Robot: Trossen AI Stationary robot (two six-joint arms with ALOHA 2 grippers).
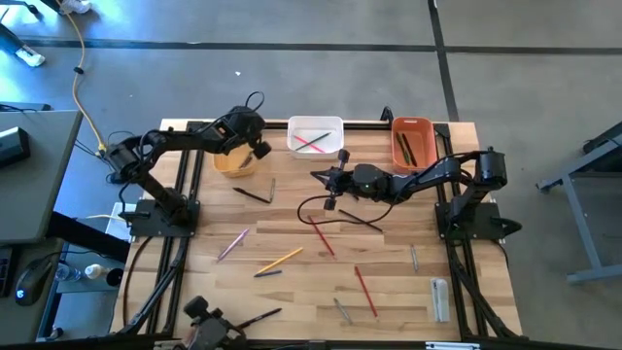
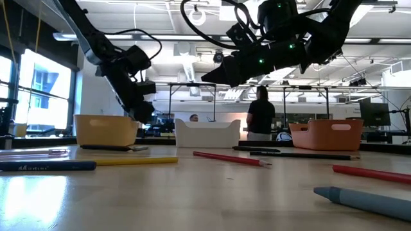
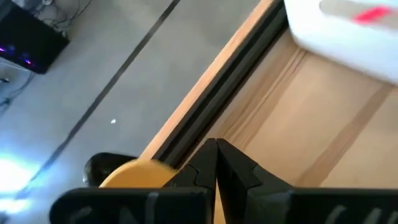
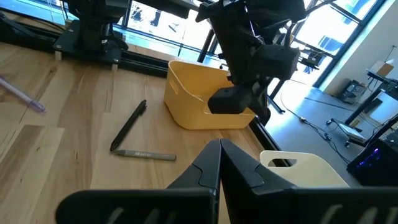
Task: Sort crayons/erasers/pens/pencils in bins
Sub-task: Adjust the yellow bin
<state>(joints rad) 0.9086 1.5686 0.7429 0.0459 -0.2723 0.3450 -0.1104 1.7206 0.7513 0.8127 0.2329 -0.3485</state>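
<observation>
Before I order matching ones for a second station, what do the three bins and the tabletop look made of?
The yellow bin, white bin and orange bin look like moulded plastic: smooth matte walls, rounded corners, cut-out handles. The tabletop looks like jointed wood planks with visible grain, probably sealed; the low view shows a soft sheen.

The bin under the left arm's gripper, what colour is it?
Yellow-orange bin; the right wrist view shows it best.

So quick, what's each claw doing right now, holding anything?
Left claw: closed, holding nothing, over the yellow bin.
Right claw: closed, empty, raised above mid-table.
</observation>
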